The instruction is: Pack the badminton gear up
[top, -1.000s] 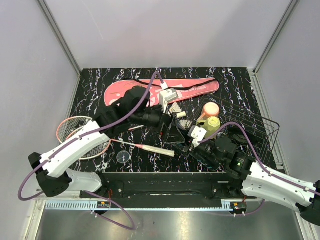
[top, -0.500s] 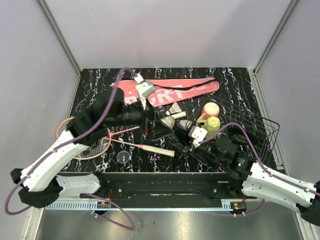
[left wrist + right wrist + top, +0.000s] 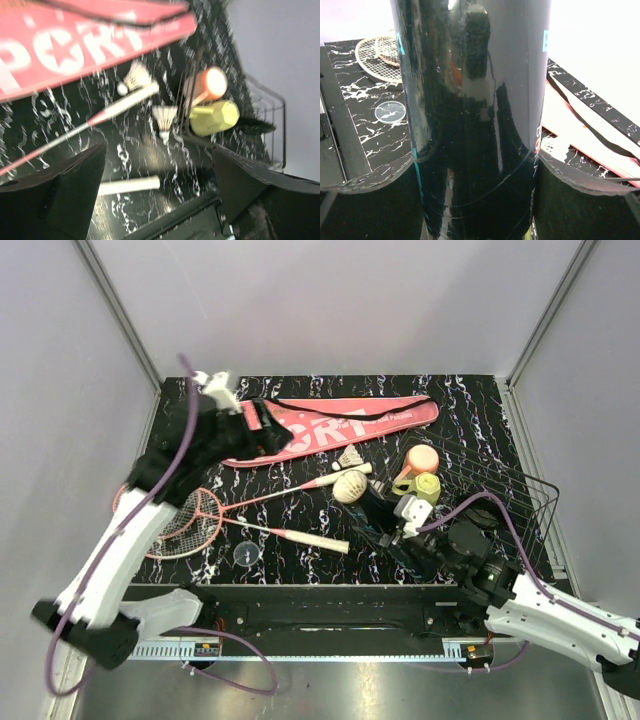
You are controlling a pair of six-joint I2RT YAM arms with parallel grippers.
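My right gripper (image 3: 392, 528) is shut on the long black tube (image 3: 475, 120), which fills the right wrist view between both fingers. A white shuttlecock (image 3: 350, 485) sits in the tube's far end, and another (image 3: 350, 458) lies beside a racquet handle. Two pink-red racquets (image 3: 170, 515) lie at the left, with their white handles (image 3: 322, 541) pointing right. The pink "SPORT" cover (image 3: 340, 423) lies along the back. My left gripper (image 3: 268, 428) is open and empty, raised above the cover's left end. The left wrist view shows the cover (image 3: 75, 45) and two shuttlecocks (image 3: 165, 119).
A yellow-green cup (image 3: 428, 486) and a peach mug lie at the mouth of the black wire basket (image 3: 515, 495) at the right. A small clear round lid (image 3: 247, 554) sits near the front edge. Grey walls close in the back and sides.
My left arm has swung from the middle of the table up and to the back left, uncovering the shuttlecocks and racquet handles. The right gripper still holds the tube, shifted slightly.
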